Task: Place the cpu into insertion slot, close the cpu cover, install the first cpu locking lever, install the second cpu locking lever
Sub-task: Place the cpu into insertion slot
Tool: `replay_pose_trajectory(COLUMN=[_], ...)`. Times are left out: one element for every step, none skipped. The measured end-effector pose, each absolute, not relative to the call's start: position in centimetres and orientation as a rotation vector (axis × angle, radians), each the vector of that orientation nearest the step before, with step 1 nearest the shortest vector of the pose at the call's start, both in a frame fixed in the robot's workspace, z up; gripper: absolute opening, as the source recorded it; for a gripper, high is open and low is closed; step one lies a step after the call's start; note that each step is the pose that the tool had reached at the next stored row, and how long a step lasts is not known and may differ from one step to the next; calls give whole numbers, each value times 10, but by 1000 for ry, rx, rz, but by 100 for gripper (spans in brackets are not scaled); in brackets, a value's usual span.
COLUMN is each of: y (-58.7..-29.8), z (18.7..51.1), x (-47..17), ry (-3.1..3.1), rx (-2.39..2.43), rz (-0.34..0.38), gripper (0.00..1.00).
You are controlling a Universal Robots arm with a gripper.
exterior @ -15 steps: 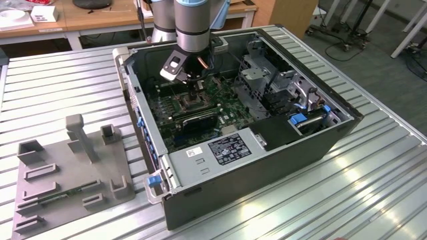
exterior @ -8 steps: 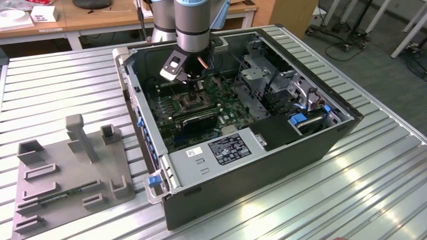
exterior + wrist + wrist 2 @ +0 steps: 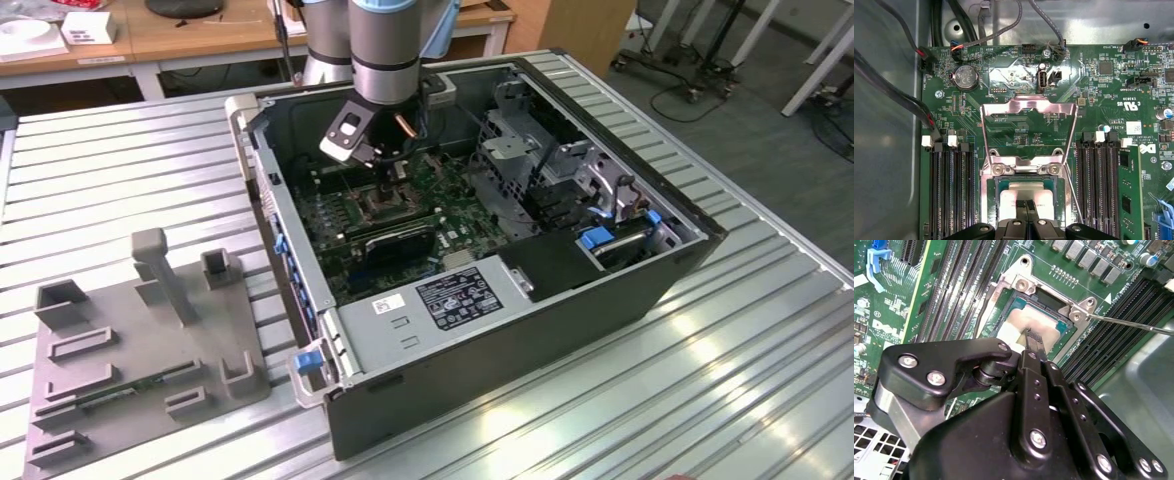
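The computer case lies open on the ribbed metal table. The arm comes down almost vertical into it, with some room between the case wall on the exterior view's left and the drive cage on its right. The green motherboard lies flat below. Long memory slots run on both sides of the insertion slot. The cpu cover stands raised open, and a thin locking lever sticks out free. The cpu sits inside the slot. The gripper has its fingers pressed together and holds nothing. Its tips are on the cpu top or just above it; I cannot tell which.
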State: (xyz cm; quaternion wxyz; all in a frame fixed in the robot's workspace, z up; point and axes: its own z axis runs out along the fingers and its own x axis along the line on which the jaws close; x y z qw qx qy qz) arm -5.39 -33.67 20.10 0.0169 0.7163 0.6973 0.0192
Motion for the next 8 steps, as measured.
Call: replay_pose_trajectory(y=[-337, -337, -337, -337, -337, -337, -337, -337], z=[201, 200, 200, 199, 199, 198, 198, 198], x=[-54, -54, -54, -54, -54, -54, -54, -54], ry=[2167, 2167, 2167, 2167, 2167, 2167, 2167, 2167], rx=[2227, 2227, 2226, 2226, 2226, 2226, 2226, 2227], rz=[60, 59, 58, 58, 58, 58, 59, 60], gripper=[11, 11, 11, 11, 11, 11, 11, 11])
